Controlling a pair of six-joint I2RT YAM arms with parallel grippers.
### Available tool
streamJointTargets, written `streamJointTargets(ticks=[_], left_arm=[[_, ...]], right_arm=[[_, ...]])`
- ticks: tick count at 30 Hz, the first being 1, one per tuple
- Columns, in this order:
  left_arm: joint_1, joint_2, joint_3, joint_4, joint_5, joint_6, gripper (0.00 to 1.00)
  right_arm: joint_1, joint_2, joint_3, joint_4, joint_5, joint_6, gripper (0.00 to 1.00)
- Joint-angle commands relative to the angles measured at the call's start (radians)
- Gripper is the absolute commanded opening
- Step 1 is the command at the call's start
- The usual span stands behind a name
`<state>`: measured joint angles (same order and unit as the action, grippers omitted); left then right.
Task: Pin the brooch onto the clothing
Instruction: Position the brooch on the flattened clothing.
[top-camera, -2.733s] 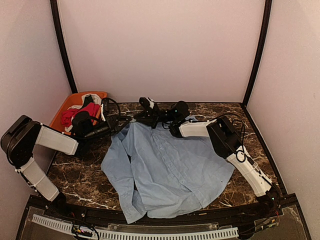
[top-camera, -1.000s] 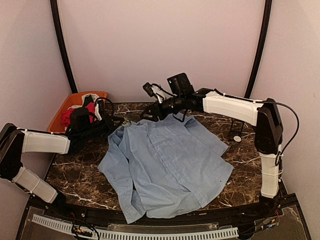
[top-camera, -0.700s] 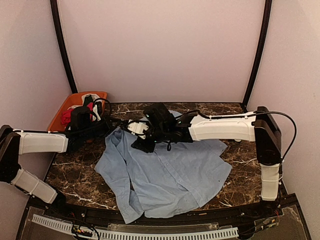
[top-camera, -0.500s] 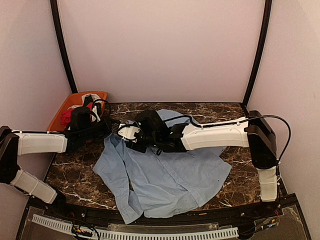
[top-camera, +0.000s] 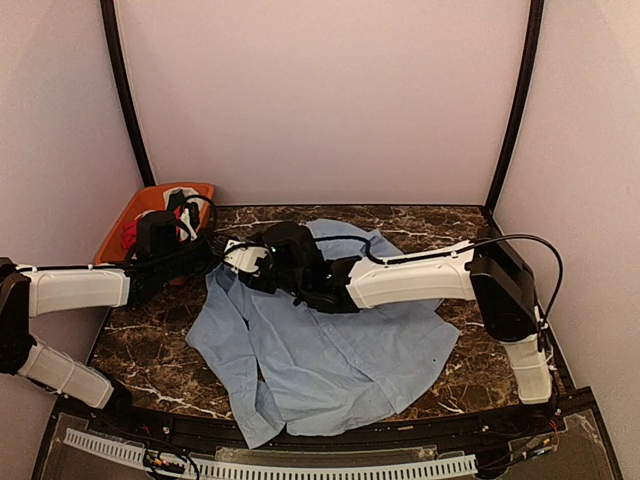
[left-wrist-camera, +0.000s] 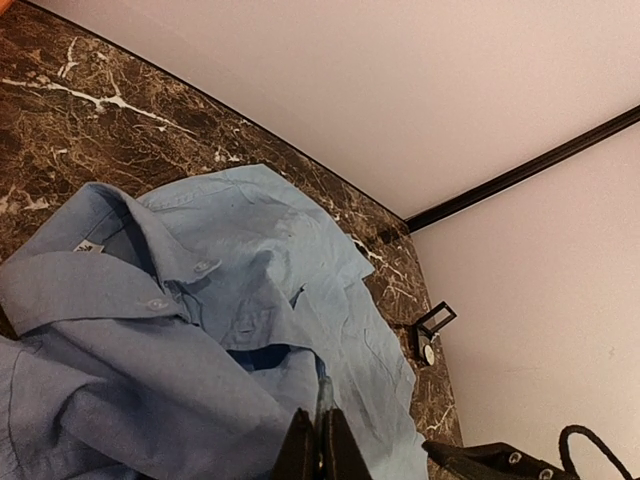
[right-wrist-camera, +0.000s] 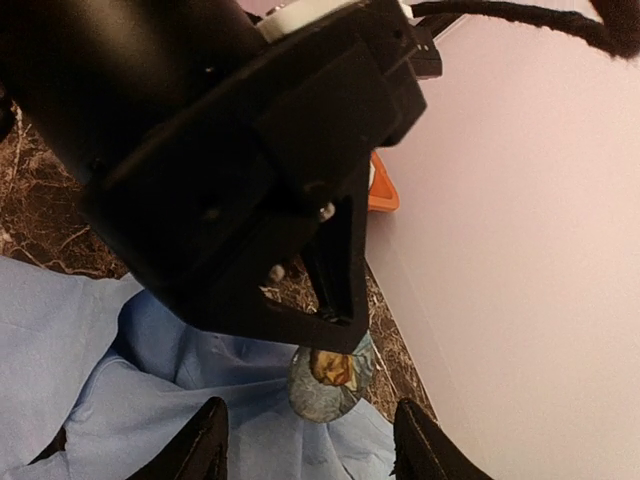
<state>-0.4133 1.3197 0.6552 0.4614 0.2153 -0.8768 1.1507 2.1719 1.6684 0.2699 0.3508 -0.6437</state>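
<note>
REMOTE RIG, DESK VIEW: My left tool (left-wrist-camera: 316, 448) is pinched closed on the brooch, above the light blue shirt (top-camera: 330, 350) near its collar (left-wrist-camera: 95, 285). I judge it is holding the brooch out for my right tool to take. The shirt lies spread, buttons up, across the middle of the marble desk (top-camera: 150, 340), with its collar toward the far left.

My right tool (right-wrist-camera: 310, 412), reaching across from the other side, hovers with its jaws apart and nothing between them. It is just short of the brooch (right-wrist-camera: 330, 372), a round piece with a painted portrait, which sits over the blue fabric right at the tip of the left tool's finger.

An orange bin (top-camera: 118, 232) of red, white and black garments stands at the far left, apart from the work. A small black stand (left-wrist-camera: 431, 335) sits on the desk beyond the shirt. No writing can be read: the white tag (left-wrist-camera: 88, 247) inside the collar is too small, and the brooch shows no lettering.
</note>
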Motion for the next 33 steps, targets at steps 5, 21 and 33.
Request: streamJointTargets(ticks=[5, 21, 33], left_arm=[[-0.004, -0.043, -0.004, 0.006, -0.01, -0.017, 0.02], [-0.004, -0.076, -0.031, 0.039, -0.01, -0.057, 0.02], [-0.004, -0.086, -0.04, 0.059, -0.003, -0.078, 0.02]], right_arm=[[0.025, 0.055, 0.03, 0.131, 0.011, -0.019, 0.5], [0.016, 0.134, 0.07, 0.23, 0.09, -0.084, 0.39], [-0.001, 0.173, 0.096, 0.309, 0.168, -0.127, 0.33]])
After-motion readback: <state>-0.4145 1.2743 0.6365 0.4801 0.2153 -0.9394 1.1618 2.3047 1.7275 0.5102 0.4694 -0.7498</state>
